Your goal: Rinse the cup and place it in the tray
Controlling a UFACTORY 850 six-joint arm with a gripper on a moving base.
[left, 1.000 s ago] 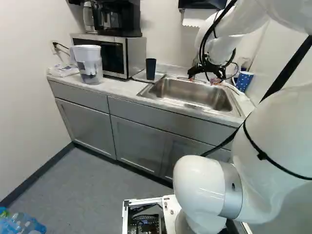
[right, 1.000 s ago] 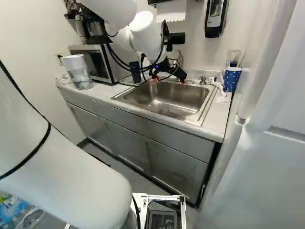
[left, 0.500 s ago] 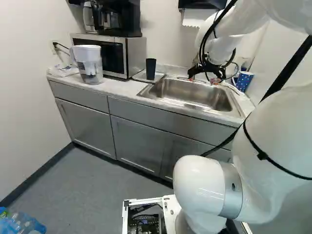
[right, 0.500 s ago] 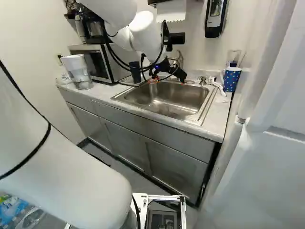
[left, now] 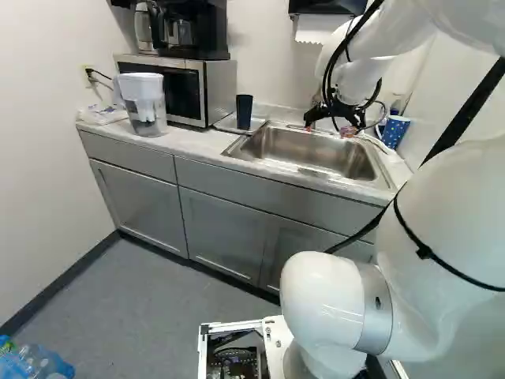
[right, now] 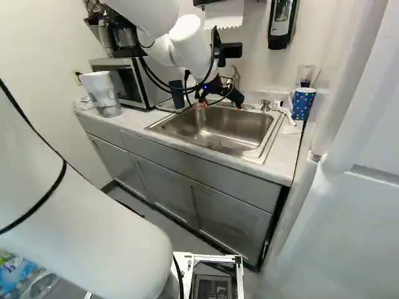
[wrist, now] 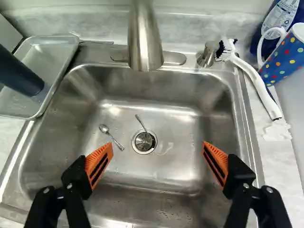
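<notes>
In the left base view, the hand (left: 328,126) is over the sink (left: 304,158), its fingers spread wide apart. The dark cup (left: 244,112) stands in the metal tray (left: 229,123) on the desk (left: 197,144), beside the sink and near the microwave (left: 207,93). A water pitcher (left: 144,106) is on the other side of the microwave's front, and a coffee maker (left: 189,33) sits on top of it. Plastic bottles (left: 39,365) show at the bottom left. In the right base view, the dotted mug (right: 303,103) stands upright on the desk at the far side of the sink from the tray, with a clear glass (right: 306,73) behind it. Paper towel (right: 224,14) hangs on the wall, near a dispenser (right: 282,25). In the wrist view, the hand (wrist: 158,148) is open and holds nothing; the sink lies below its orange pads (wrist: 99,164). One spoon (wrist: 111,137) lies in the sink just beside the drain (wrist: 144,142), and another spoon (wrist: 141,122) reaches to the drain. The faucet (wrist: 145,40) is ahead of the hand. A white brush (wrist: 259,85) lies between the sink and the dotted mug.
</notes>
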